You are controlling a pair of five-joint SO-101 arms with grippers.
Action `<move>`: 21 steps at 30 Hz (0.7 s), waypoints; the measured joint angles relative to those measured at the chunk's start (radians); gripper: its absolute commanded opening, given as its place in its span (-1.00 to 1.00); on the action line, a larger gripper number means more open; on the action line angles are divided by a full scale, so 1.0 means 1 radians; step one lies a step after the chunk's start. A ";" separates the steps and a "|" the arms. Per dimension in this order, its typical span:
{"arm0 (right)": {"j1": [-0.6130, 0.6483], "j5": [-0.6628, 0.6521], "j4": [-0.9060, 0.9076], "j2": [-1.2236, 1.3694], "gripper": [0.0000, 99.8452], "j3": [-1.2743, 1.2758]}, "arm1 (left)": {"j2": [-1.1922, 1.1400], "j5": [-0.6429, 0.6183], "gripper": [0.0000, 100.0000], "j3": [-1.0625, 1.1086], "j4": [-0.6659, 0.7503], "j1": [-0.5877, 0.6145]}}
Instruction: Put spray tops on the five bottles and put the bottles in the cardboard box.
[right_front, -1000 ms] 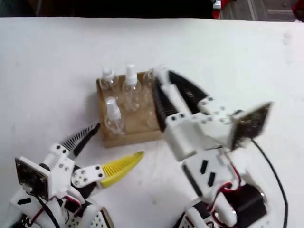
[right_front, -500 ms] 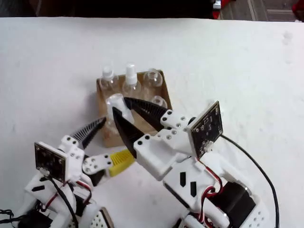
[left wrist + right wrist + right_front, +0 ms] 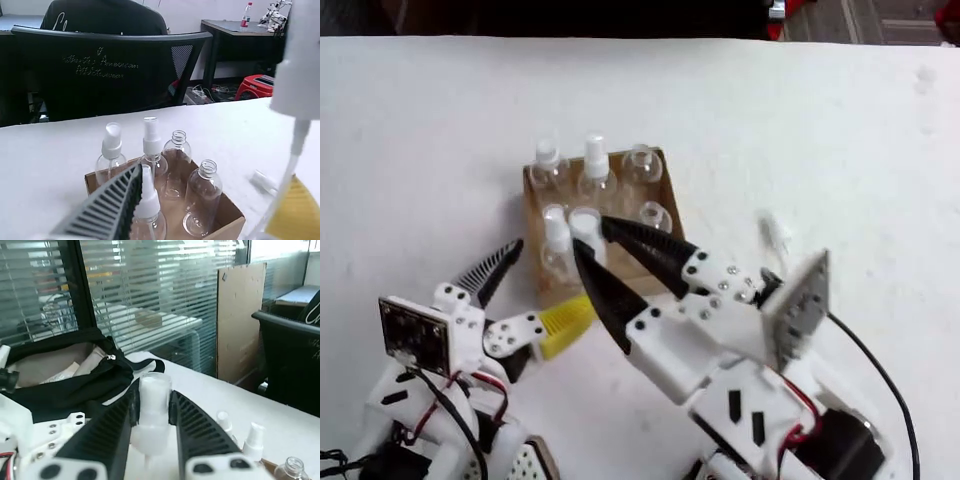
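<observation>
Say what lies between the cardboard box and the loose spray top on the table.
Bare table separates cardboard box and loose spray top, per the high view.

Hi cam: fixed overhead, looks steeply down on table point(image 3: 840, 120) from the arms' side; cardboard box point(image 3: 532, 215) sits mid-frame.
L wrist cam: low, near tabletop, faces across box twd chair point(image 3: 100, 65) beyond.
R wrist cam: higher, sights along right gripper point(image 3: 153, 387), spray top point(image 3: 151, 415) v. close to lens, blinds point(image 3: 165, 285) behind.
All 3 share the bottles point(image 3: 595, 185) in box.
</observation>
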State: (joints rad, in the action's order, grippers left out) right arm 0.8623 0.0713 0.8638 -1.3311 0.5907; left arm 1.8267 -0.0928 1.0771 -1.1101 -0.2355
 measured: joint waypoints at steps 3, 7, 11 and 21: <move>0.000 -0.037 0.031 0.000 -0.97 0.000 | 0.000 0.000 -0.20 0.000 0.000 0.017; 0.000 -0.069 0.054 0.006 -0.97 0.000 | 0.000 0.000 -0.20 0.000 0.000 0.021; -0.012 -0.077 0.017 0.000 -0.97 0.000 | 0.000 0.000 -0.20 0.000 0.000 0.021; -0.338 -0.078 -0.239 0.140 -0.97 0.000 | 0.000 -0.006 -0.20 -0.127 -0.058 0.026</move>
State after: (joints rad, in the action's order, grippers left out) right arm 0.5247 -0.0069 0.6245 -1.1914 0.5907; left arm 1.8267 -0.0990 0.9498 -1.1684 -0.2094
